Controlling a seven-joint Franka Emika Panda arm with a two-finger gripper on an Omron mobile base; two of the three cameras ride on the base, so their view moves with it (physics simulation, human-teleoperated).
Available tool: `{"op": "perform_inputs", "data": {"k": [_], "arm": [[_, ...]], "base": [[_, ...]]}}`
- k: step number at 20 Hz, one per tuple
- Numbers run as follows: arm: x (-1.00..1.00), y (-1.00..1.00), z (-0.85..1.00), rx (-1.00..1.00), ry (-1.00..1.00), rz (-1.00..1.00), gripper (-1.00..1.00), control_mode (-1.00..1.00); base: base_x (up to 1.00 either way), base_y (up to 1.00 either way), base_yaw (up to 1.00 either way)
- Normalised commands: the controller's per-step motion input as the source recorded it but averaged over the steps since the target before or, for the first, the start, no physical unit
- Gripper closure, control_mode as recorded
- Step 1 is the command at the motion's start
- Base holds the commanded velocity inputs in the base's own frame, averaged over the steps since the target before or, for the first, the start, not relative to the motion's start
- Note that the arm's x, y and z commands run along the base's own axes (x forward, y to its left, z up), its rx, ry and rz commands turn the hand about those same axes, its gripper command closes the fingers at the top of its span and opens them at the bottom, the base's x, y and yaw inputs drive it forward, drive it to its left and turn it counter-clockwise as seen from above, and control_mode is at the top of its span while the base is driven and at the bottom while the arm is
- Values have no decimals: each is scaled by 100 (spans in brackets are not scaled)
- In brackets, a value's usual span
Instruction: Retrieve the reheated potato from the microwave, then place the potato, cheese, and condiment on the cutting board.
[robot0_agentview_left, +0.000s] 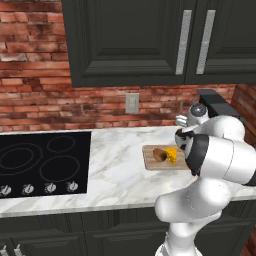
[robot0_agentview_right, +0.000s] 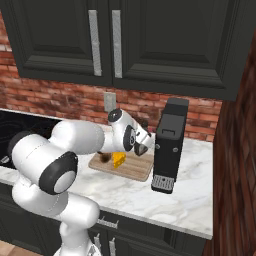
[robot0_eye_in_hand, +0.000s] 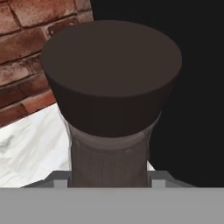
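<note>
I see a white marble bench (robot0_agentview_left: 115, 175) carrying a black cooktop (robot0_agentview_left: 44, 162) at left, the cutting board (robot0_agentview_right: 132, 170) mid-surface, and a black coffee machine (robot0_agentview_right: 169, 145) just right of the board.

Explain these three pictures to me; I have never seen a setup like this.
A white robot arm works at a simulated kitchen counter. Two pictures come from cameras behind it, left and right; the third looks along its hand. On the wooden cutting board lie a brown potato and a yellow cheese wedge. A black coffee machine stands beside the board. In the hand view, the dark-capped condiment bottle sits close between the fingers, which appear closed on it.
</note>
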Motion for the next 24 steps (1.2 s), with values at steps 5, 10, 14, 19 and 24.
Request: {"op": "perform_inputs", "data": {"k": [5,10,14,19,24], "arm": [[-61,-1,6,1,0,6,100,-100],[-47,6,0,0,-1,2,100,-100],[-19,17,0,0,-3,0,100,-100],[-12,20,-7,0,-1,0,100,-100],[-2,12,-16,0,0,0,100,-100]], "base": [[0,0,0],[0,0,0],[0,0,0],[0,0,0],[0,0,0]]}}
